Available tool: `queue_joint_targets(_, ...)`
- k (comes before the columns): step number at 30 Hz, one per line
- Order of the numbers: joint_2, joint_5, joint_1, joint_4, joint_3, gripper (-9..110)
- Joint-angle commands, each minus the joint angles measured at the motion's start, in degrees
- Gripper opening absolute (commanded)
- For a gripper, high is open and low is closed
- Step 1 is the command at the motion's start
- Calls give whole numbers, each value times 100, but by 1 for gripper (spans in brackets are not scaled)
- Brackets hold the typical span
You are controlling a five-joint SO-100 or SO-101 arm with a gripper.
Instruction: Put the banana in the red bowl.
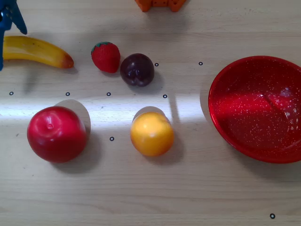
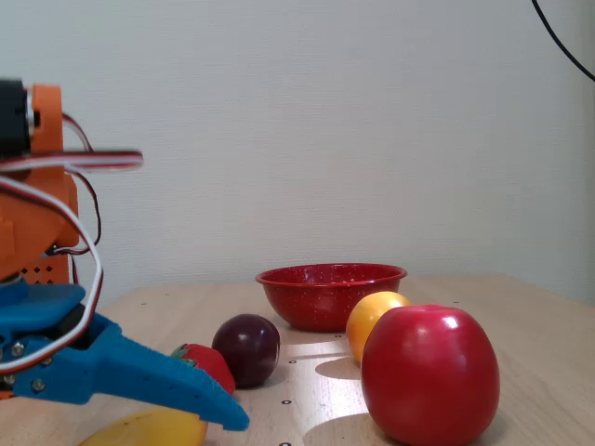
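1. Overhead view first: I see the banana lying at the top left of the table, its long axis running left to right with a slight slope, the orange-brown tip pointing right toward the strawberry.
2. The blue gripper sits right over the banana's left end at the frame edge. One finger shows above the fruit and another strip down the left border, so I read the jaws as spread across it, not closed on it.
3. From the fixed view, the gripper points low, its tip just above the banana; contact I cannot confirm.
4. The red bowl is well apart, at the far right in the overhead view, with the plum and the orange fruit between.
5. My judgement: a grasp across the short axis comes next.
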Motion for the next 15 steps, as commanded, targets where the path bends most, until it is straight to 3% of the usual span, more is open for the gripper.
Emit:
queue_joint_targets(1, 316, 53, 123, 439, -413, 67)
queue_joint_targets(15, 62, -141, 308, 290, -580, 58)
